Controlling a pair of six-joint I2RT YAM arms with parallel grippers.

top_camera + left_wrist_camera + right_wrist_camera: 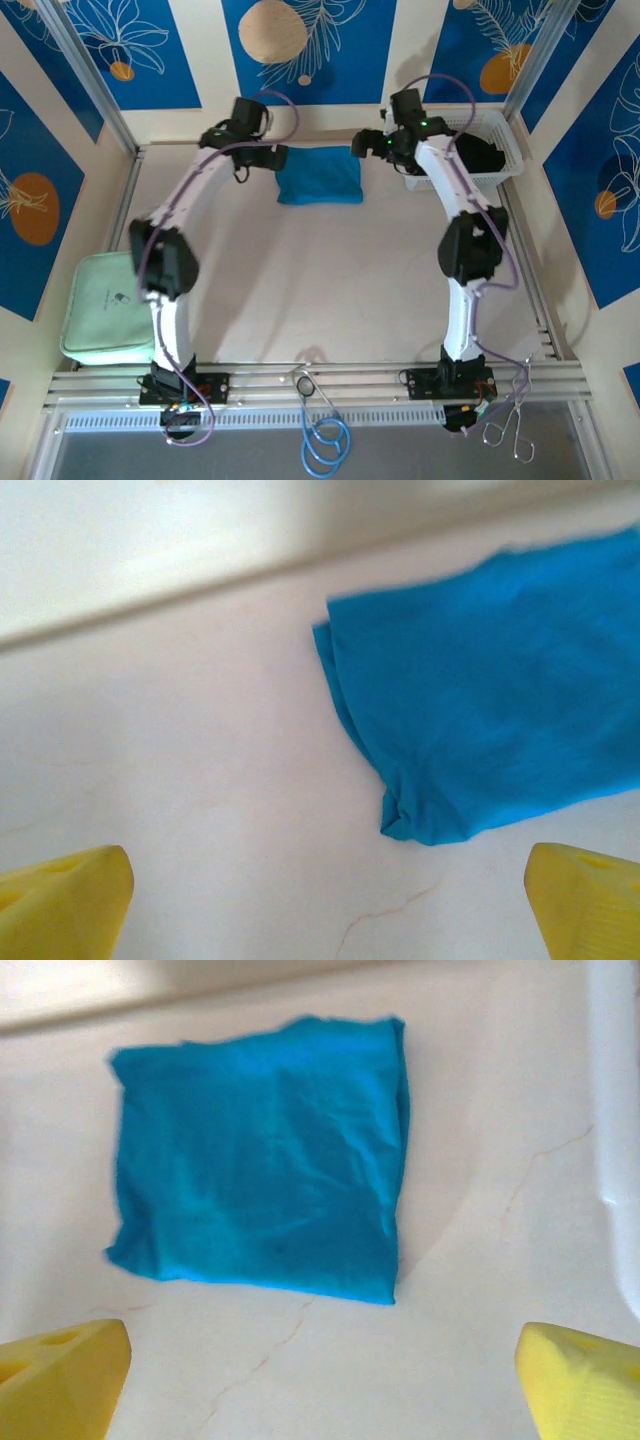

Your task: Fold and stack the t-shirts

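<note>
**Jaws wide apart, nothing held**

Left gripper (330, 905) and right gripper (325, 1385) both gaping, empty. Folded teal t-shirt (320, 175) at 12 o'clock, right side cut off in left wrist view. Dark shape (487, 157) in basket (508, 150) at 2 o'clock, unclear behind right arm.

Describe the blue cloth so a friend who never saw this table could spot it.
On the pale table, look to the far edge, midway between the left gripper and right gripper. There lies the teal-blue t-shirt, folded into a flat rectangle. It is soft bright blue cloth, unlike the white mesh basket to its right and the pale green pad at near left.
</note>
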